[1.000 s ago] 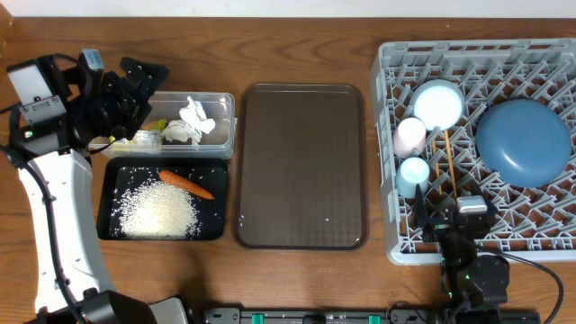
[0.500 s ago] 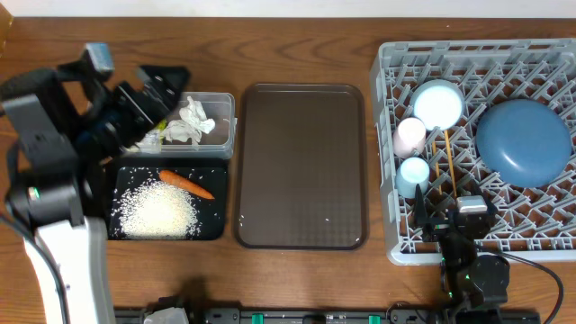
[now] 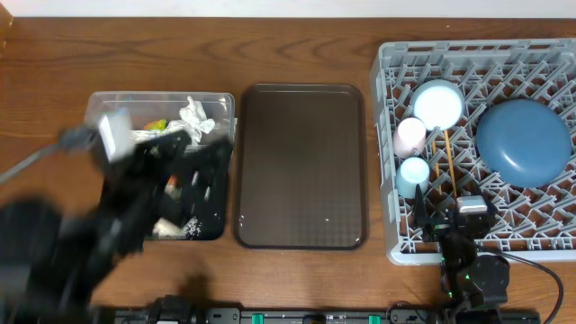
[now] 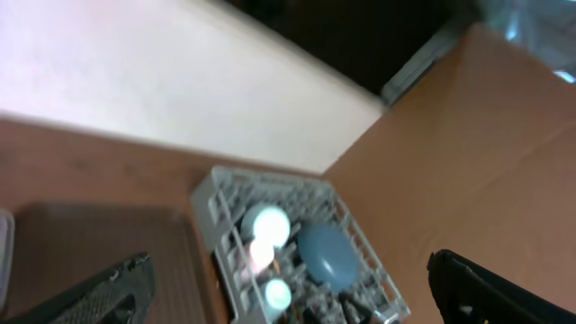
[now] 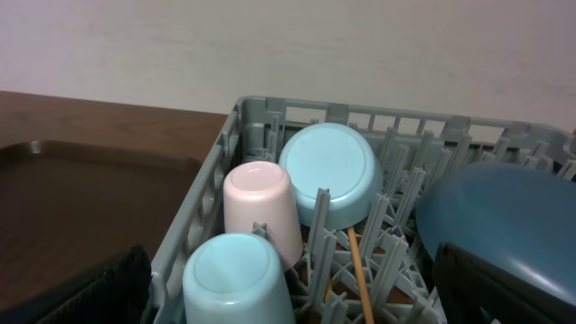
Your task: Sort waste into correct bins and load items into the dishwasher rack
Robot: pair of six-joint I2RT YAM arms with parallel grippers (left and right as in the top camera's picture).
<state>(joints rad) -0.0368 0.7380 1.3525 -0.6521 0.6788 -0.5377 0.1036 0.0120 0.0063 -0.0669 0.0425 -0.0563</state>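
The grey rack (image 3: pixel 396 245) at the right holds the dark blue plate (image 3: pixel 524 142), the light blue bowl (image 3: pixel 438 103), the pink cup (image 3: pixel 409 136), the light blue cup (image 3: pixel 414 171) and the chopsticks (image 3: pixel 443 153). The clear container (image 3: pixel 162 99) holds the white tissue (image 3: pixel 194 117) and the yellow-green wrapper (image 3: pixel 157 124). My left gripper (image 3: pixel 184 171) is a blur over the black tray (image 3: pixel 209 227), open and empty; it hides most of the rice and the carrot. My right gripper (image 3: pixel 457 216) is open at the rack's front edge, above the cups (image 5: pixel 238 274).
The dark brown serving tray (image 3: pixel 301 166) lies between the bins and the rack. The left wrist view looks across the table at the rack (image 4: pixel 211 193) and the plate (image 4: pixel 326 254), with a pale wall behind.
My left arm has swung from beside the clear container down over the black tray and is blurred by motion. The right arm and the rack's contents have not moved.
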